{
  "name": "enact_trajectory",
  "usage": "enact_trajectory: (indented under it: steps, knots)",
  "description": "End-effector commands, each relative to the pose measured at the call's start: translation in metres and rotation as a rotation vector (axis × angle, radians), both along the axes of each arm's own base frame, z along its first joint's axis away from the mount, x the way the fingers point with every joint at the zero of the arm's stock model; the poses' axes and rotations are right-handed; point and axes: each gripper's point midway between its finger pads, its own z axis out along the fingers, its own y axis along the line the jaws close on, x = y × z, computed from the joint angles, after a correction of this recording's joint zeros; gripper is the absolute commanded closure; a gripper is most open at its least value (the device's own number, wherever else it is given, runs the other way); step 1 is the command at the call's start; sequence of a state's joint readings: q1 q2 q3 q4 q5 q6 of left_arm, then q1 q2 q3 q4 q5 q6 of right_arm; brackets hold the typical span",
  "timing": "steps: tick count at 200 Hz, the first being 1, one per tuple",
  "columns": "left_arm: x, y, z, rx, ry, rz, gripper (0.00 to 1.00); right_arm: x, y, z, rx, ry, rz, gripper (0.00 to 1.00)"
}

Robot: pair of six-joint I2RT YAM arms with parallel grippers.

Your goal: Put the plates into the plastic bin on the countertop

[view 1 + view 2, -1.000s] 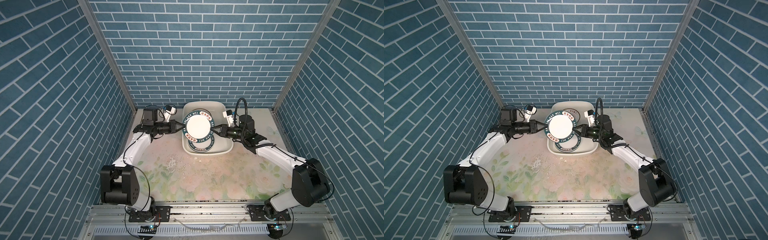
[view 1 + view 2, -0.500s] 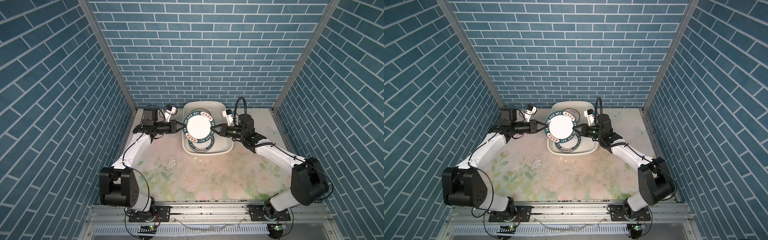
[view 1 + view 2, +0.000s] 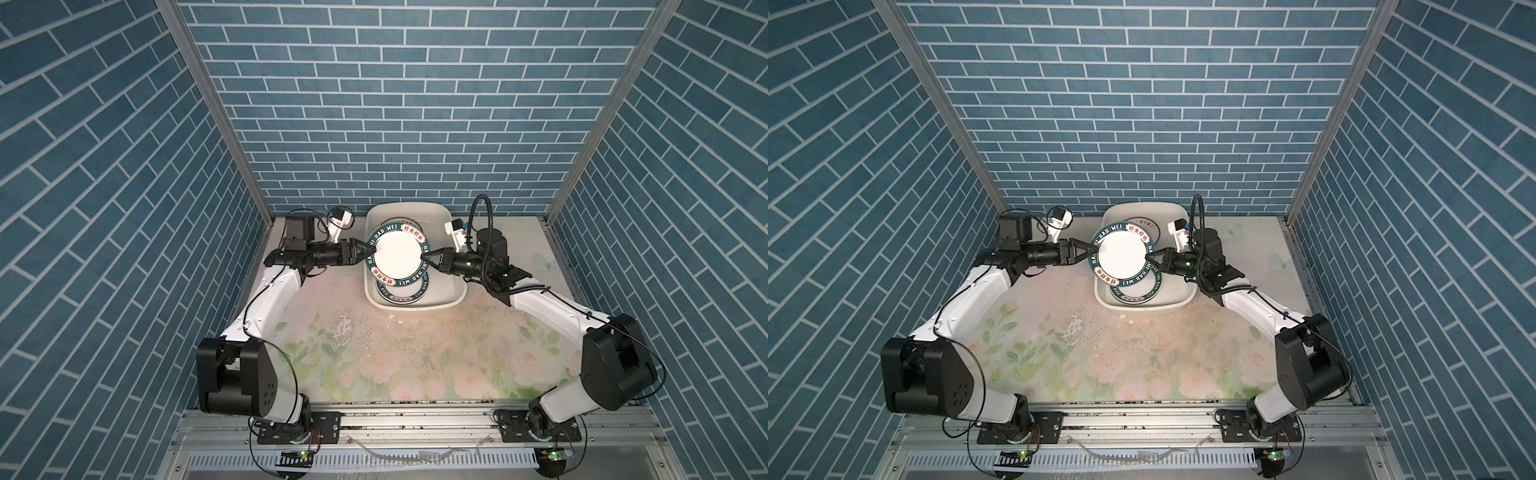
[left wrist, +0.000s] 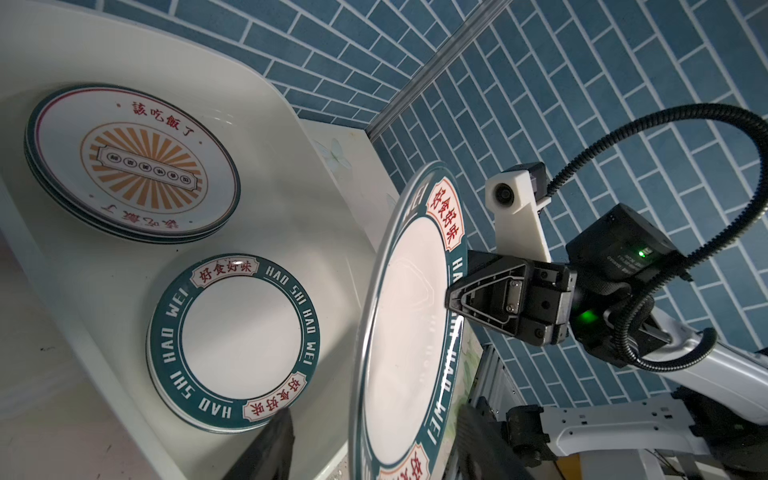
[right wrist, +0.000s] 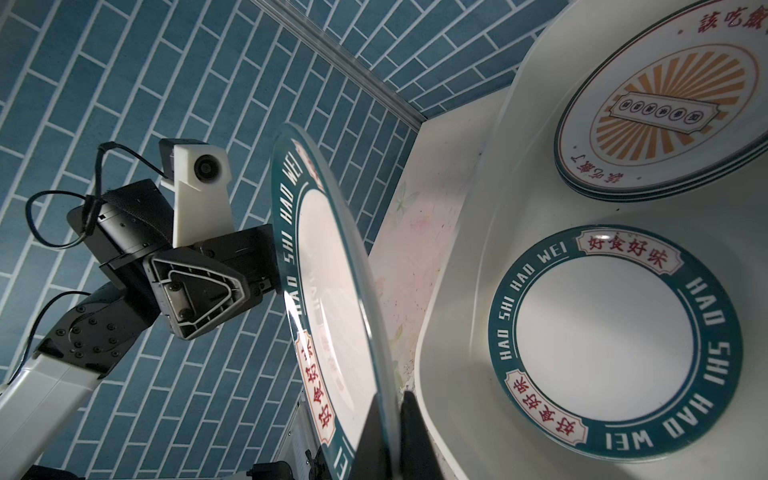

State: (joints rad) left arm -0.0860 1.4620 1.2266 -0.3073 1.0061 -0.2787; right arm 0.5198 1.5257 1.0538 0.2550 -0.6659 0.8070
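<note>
A white plate with a dark teal lettered rim [image 3: 397,254] [image 3: 1123,255] hangs tilted above the plastic bin [image 3: 453,291] [image 3: 1187,297]. My right gripper [image 3: 426,258] [image 5: 392,432] is shut on its right rim. My left gripper [image 3: 368,252] [image 4: 374,446] is open, its fingers straddling the plate's left rim [image 4: 409,332] with gaps on both sides. Inside the bin lie a single teal-rimmed plate [image 4: 232,345] [image 5: 615,332] at the near end and a stack of sunburst plates [image 4: 133,162] [image 5: 665,95] at the far end.
The bin stands at the back of the flowered countertop [image 3: 374,353], close to the blue brick rear wall [image 3: 395,124]. Scuffs and crumbs [image 3: 345,328] mark the counter in front of it. Brick side walls and metal posts [image 3: 232,137] close in both sides.
My left gripper has opened off the plate's left rim. The right gripper has tightened on the right rim. The plate has stayed over the bin.
</note>
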Motion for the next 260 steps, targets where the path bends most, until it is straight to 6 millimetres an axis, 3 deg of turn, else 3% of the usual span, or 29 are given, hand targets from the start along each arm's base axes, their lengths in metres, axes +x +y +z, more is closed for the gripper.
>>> enact_trajectory:
  steps: [1,26,73,122,172,260]
  knots:
    - [0.0,0.011,0.013,0.057,-0.05,0.051,0.24,0.001,-0.005,0.024,0.039,-0.062,-0.014,1.0]
    - [0.007,0.035,0.012,0.109,-0.048,0.145,0.19,0.003,-0.009,0.023,0.034,-0.057,-0.03,1.0]
    - [0.02,0.088,0.022,0.168,-0.048,0.332,0.19,0.013,-0.023,0.02,0.004,-0.049,-0.081,1.0]
    - [0.014,0.085,0.027,0.152,-0.07,0.321,0.19,0.031,-0.033,0.008,-0.063,-0.022,-0.137,1.0]
    - [0.007,0.079,0.033,0.125,-0.092,0.289,0.2,0.059,-0.027,0.007,-0.08,-0.02,-0.16,1.0]
    - [-0.018,0.036,0.061,0.093,-0.207,0.087,0.21,0.11,-0.016,-0.003,-0.093,-0.019,-0.214,1.0]
